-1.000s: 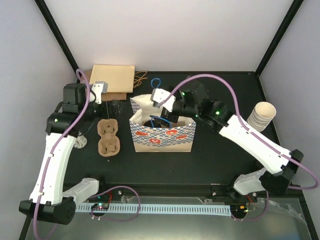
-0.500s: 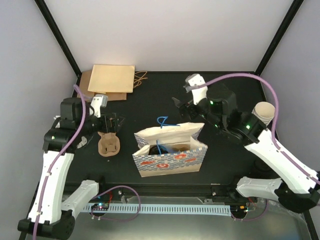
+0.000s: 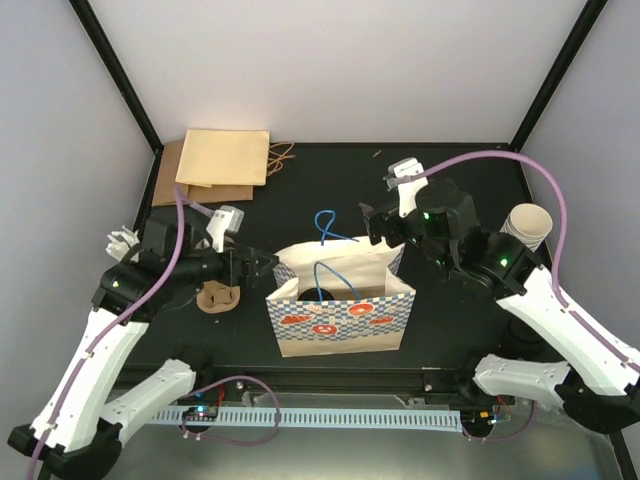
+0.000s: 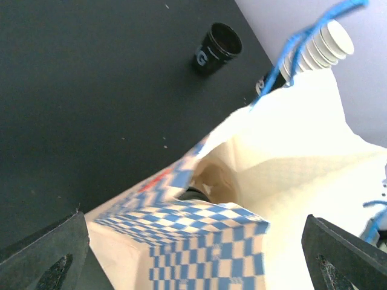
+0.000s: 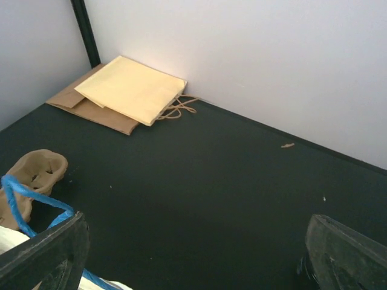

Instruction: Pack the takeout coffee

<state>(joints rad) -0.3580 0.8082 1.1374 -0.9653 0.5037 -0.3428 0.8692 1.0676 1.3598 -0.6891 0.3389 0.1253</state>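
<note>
The blue-checked paper bag stands upright at the table's middle, its mouth open and its blue handles up. In the left wrist view a black rounded edge, apparently the lid of the takeout coffee, shows deep inside the bag; the cup itself is hidden. My left gripper is open at the bag's left side. Its fingers stand wide, with the bag's checked corner between them. My right gripper hovers open over the bag's back right corner, holding nothing; in its wrist view the right gripper has only bare table in its gap.
A tall stack of cream cups stands at the right edge. Flat brown paper bags lie at the back left. A brown pulp cup carrier lies left of the bag. A small black cylinder stands on the table beyond the bag.
The bag slid toward the front, tilted, then stood upright. My right gripper moved to the right. My left gripper swung right to the bag's left side.
</note>
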